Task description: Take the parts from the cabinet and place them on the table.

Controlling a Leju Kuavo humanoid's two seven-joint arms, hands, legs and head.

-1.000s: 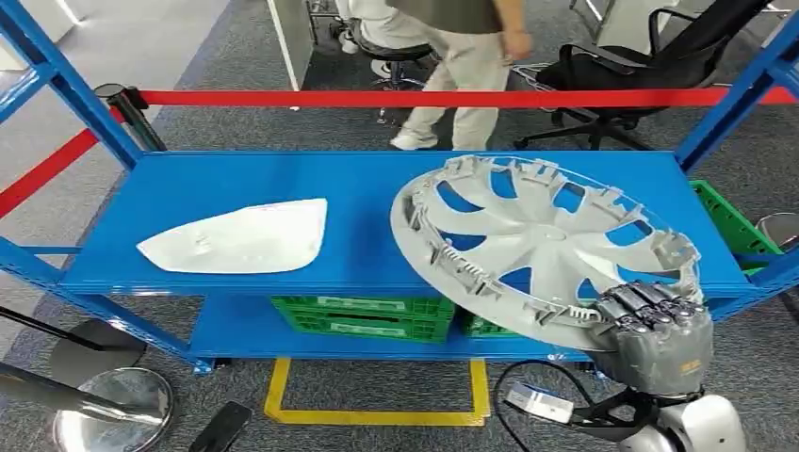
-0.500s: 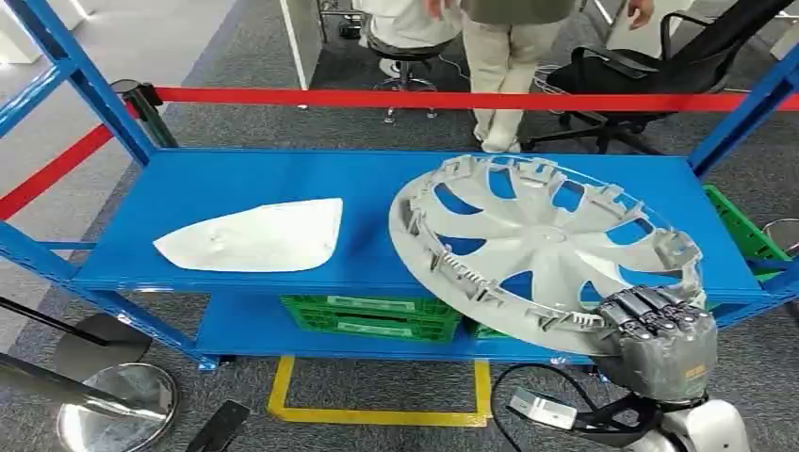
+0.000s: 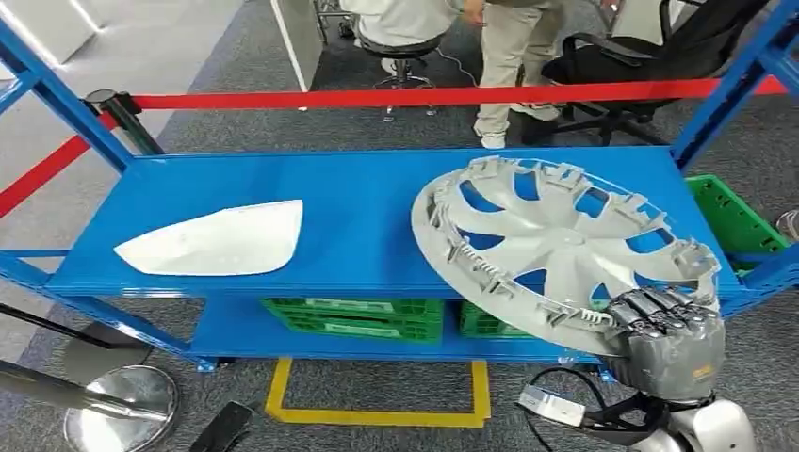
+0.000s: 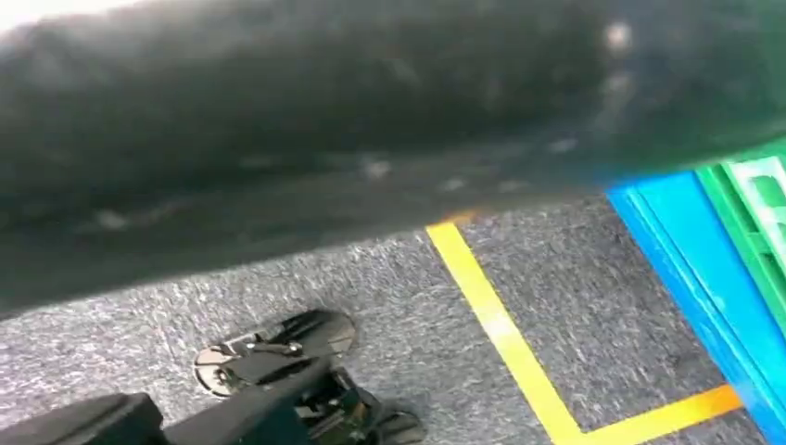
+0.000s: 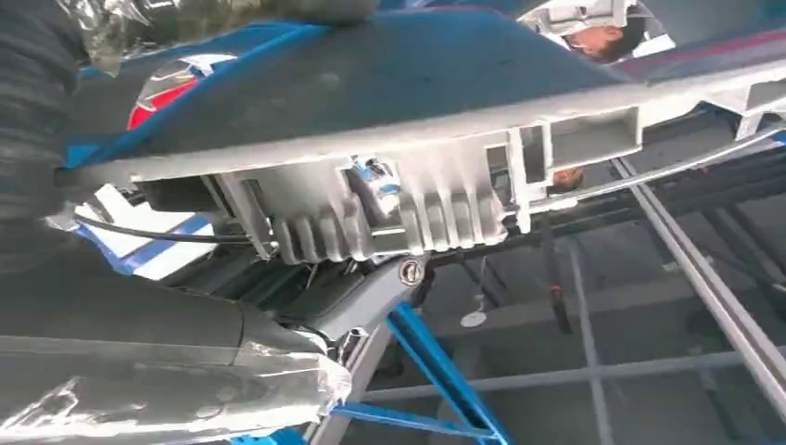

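Observation:
A large grey wheel cover point(image 3: 556, 250) is tilted above the right part of the blue shelf point(image 3: 358, 217), its near rim lifted past the shelf's front edge. My right hand point(image 3: 671, 341) grips that near rim, fingers curled over the top. The right wrist view looks at the ribbed underside of the wheel cover point(image 5: 436, 199) close up, with my right hand point(image 5: 139, 362) beneath it. A white curved panel point(image 3: 212, 242) lies flat on the left part of the shelf.
Green crates point(image 3: 358, 317) sit on the lower shelf, another green crate point(image 3: 730, 221) at the right. A red barrier tape point(image 3: 424, 96) runs behind the rack, with a person point(image 3: 513, 56) and office chairs beyond. Yellow floor tape point(image 3: 377, 414) and metal stand bases point(image 3: 118, 410) lie below.
The camera has shifted, so the whole scene sits differently. The wheel cover stays in my right hand, still tilted over the shelf edge. The person behind has walked.

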